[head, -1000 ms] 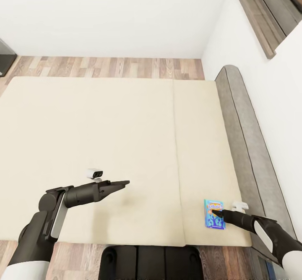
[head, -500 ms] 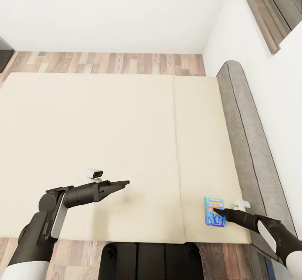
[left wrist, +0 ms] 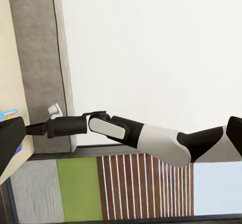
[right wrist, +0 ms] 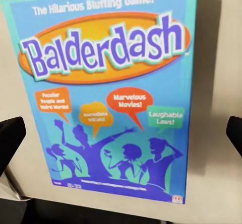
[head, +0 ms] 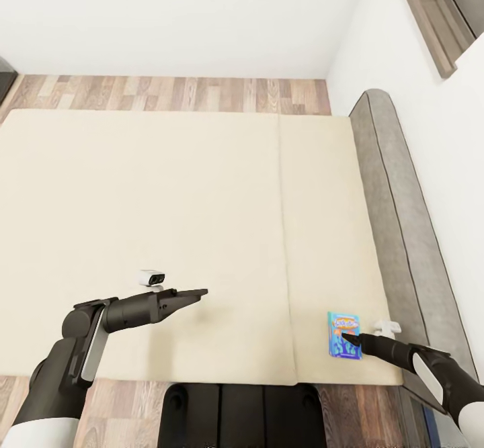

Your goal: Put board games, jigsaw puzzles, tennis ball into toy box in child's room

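Right gripper (head: 351, 337) — jaws spread wide, straddling the blue board game (head: 343, 335) at the bed's (head: 202, 199) near right corner. Left gripper (head: 195, 293) wide open, empty (hovering mid-mattress). View has crept forward; grasp seems imminent.

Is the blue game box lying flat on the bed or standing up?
Lying flat. The blue game box rests face up on the cream bed; the right wrist view shows its whole printed cover against the mattress.

Glossy printed cardboard board game (right wrist: 108, 90) on the bed (head: 168, 219)'s matt cream mattress; floor (head: 168, 94) wood-grain planks.
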`<state>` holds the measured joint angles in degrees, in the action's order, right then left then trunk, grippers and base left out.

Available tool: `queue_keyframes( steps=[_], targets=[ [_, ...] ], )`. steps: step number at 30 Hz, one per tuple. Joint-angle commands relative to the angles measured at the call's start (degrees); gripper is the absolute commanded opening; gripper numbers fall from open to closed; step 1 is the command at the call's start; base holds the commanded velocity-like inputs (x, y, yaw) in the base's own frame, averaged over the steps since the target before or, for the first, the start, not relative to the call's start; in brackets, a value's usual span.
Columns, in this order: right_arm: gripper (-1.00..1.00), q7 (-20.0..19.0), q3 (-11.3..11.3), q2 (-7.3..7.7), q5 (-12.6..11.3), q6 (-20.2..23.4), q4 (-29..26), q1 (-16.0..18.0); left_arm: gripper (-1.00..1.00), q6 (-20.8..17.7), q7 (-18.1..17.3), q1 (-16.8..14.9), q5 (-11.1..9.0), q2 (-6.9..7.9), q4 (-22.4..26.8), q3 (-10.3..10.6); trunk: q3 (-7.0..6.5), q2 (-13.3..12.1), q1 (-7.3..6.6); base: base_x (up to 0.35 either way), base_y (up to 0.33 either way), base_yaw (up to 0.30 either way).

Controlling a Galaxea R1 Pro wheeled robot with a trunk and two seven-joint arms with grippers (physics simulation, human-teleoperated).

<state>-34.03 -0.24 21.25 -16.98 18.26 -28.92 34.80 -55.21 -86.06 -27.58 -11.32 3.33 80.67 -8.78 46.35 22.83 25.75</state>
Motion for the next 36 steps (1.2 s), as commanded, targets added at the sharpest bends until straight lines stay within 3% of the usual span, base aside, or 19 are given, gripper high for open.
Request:
queue_keyframes(
  steps=[1,20,28,36],
  targets=[
    [1.00,-0.07,-0.03,0.02,-0.53,0.51,-0.05,0.01,1.00,-0.60,-0.18,-0.02,-0.02,-0.01,0.01,0.00,0.16,0.09,0.03,0.000,0.000,0.000],
    [1.00,-1.14,-0.07,-0.66,-0.23,-0.17,-0.77,0.20,1.00,-0.60,-0.22,-0.02,-0.10,-0.07,0.01,0.08,1.19,0.09,0.03,0.000,0.000,0.000],
    [1.00,-1.24,0.04,-0.32,0.00,0.31,-8.78,-0.02,1.00,-0.60,-0.14,0.04,-0.07,-0.10,0.01,0.10,1.20,0.09,0.03,0.000,0.000,0.000],
    [1.00,-1.29,-0.01,-0.12,-0.11,0.29,-9.89,-0.07,1.00,-0.60,-0.13,0.07,-0.03,-0.09,0.01,0.08,1.20,0.09,0.03,0.000,0.000,0.000]
  ],
)
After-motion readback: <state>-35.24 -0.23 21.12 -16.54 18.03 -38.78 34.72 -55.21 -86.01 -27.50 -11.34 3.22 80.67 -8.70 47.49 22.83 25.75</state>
